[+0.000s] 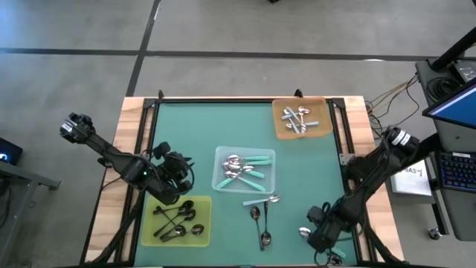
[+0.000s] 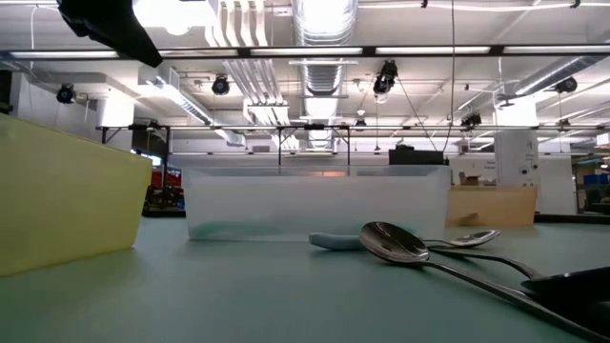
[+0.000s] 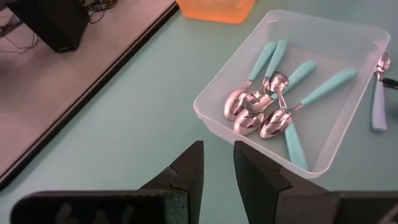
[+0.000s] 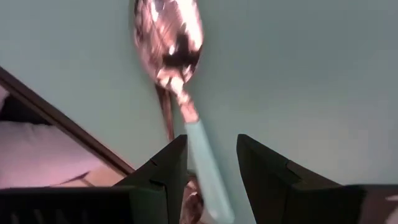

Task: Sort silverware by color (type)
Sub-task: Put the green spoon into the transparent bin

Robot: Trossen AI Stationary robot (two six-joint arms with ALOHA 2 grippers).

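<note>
My right gripper (image 1: 314, 232) is open and low over the table's near right part. A teal-handled spoon (image 4: 186, 93) lies between its fingers, with its shiny bowl (image 1: 304, 232) pointing away. My left gripper (image 1: 175, 170) is open and holds nothing. It hovers left of the clear tray (image 1: 220, 182), which holds several teal-handled spoons (image 3: 267, 106). Dark spoons (image 1: 177, 222) lie in the yellow-green tray (image 1: 204, 202), and light-blue-handled ones (image 1: 297, 119) in the orange-brown tray (image 1: 320, 104). Three loose spoons (image 1: 259, 216) rest on the mat near the clear tray. My right gripper's fingers (image 4: 165, 168) stand on either side of the spoon's teal handle (image 4: 200, 152), lying along it. The handle runs close beside one finger, with a gap to the other. I cannot tell whether it touches.
In the low view, a silver spoon (image 2: 396, 243) and a second one (image 2: 474, 237) lie before the clear tray (image 2: 315, 200), with the yellow-green tray (image 2: 67, 205) to the left. A raised dark frame (image 1: 245, 99) borders the green mat. Bare mat (image 1: 186, 126) lies at the far left.
</note>
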